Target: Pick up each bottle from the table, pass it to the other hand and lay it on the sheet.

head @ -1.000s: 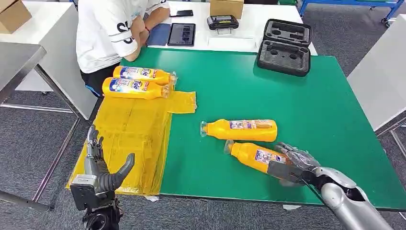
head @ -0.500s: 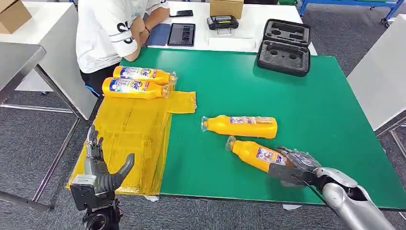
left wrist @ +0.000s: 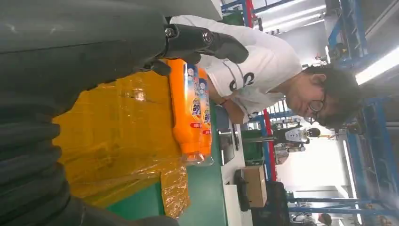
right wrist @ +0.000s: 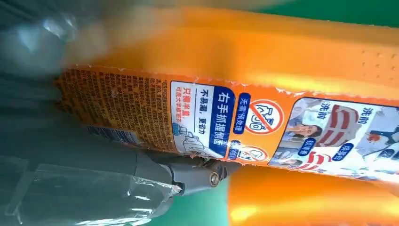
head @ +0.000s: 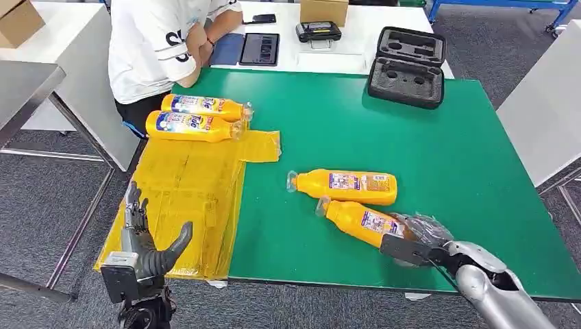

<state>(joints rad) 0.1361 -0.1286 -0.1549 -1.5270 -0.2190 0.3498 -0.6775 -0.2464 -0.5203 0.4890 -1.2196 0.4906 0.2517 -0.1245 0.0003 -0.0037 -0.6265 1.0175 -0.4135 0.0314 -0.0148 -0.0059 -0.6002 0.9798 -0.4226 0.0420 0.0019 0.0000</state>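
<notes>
Presently, in the head view, the right hand (head: 416,241) is grasping the nearer bottle (head: 360,221) on the tabletop (head: 438,151); the left hand (head: 147,250) is waiting, fingers released. In the right wrist view the fingers (right wrist: 188,174) are pressing its label (pickup step; lifting is next).

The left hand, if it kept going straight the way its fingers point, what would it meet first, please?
Probably the person behind the table: the open left hand points upward, over the yellow sheet and the two bottles at its far end, though its height above the sheet is unclear.
</notes>
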